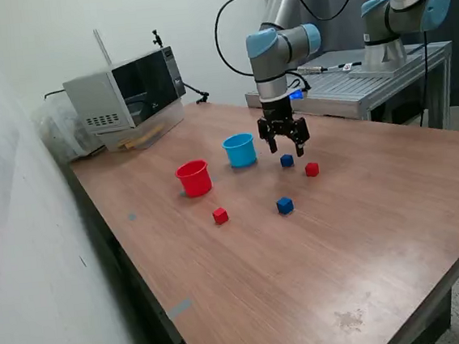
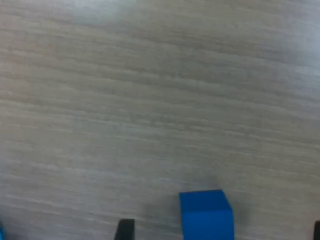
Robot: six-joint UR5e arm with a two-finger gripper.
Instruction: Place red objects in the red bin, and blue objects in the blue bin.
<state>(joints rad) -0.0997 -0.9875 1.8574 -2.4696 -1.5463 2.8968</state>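
My gripper (image 1: 286, 147) hangs open just above a dark blue cube (image 1: 286, 161) on the wooden table (image 1: 365, 232), its fingers apart and holding nothing. The wrist view shows that blue cube (image 2: 206, 215) close up, with one dark fingertip (image 2: 125, 230) beside it. A second blue cube (image 1: 285, 206) lies nearer the front. One red cube (image 1: 311, 169) sits to the exterior view's right of the gripper, another red cube (image 1: 220, 215) lies in front of the red cup (image 1: 193, 178). The light blue cup (image 1: 240, 150) stands upright just to the exterior view's left of the gripper.
A microwave (image 1: 128, 91) on a clear box stands at the table's far left corner. A second arm (image 1: 397, 9) is mounted on a metal bench (image 1: 368, 85) behind the table. A wall runs along the exterior view's left.
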